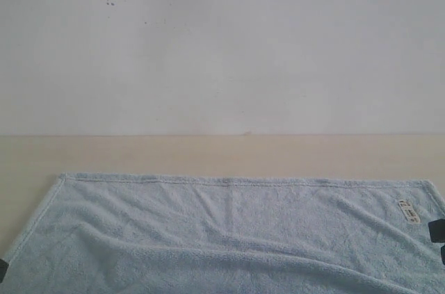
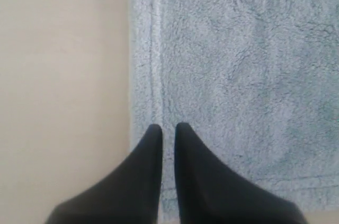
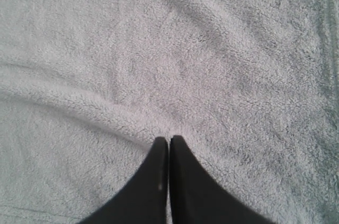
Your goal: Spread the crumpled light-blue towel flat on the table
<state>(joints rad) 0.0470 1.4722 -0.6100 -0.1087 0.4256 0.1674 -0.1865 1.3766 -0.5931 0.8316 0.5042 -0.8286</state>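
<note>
The light-blue towel [image 1: 229, 231] lies spread wide on the beige table [image 1: 208, 155], its far hem straight, with shallow ripples running across its middle. A small white tag [image 1: 408, 210] sits near its far right corner. My left gripper [image 2: 168, 127] hangs over the towel's [image 2: 238, 75] left hem by a corner, its jaws almost together with only a thin slit and nothing between them; it shows as a dark tip [image 1: 2, 270] in the exterior view. My right gripper [image 3: 169, 139] is shut, its tips at a ridge of the towel [image 3: 159, 49], and sits at the right edge [image 1: 438, 233].
A white wall [image 1: 222, 44] with a few dark specks rises behind the table. A bare strip of table lies between wall and towel, and bare table [image 2: 58, 75] borders the towel's left hem. The towel runs out of the exterior view at the bottom.
</note>
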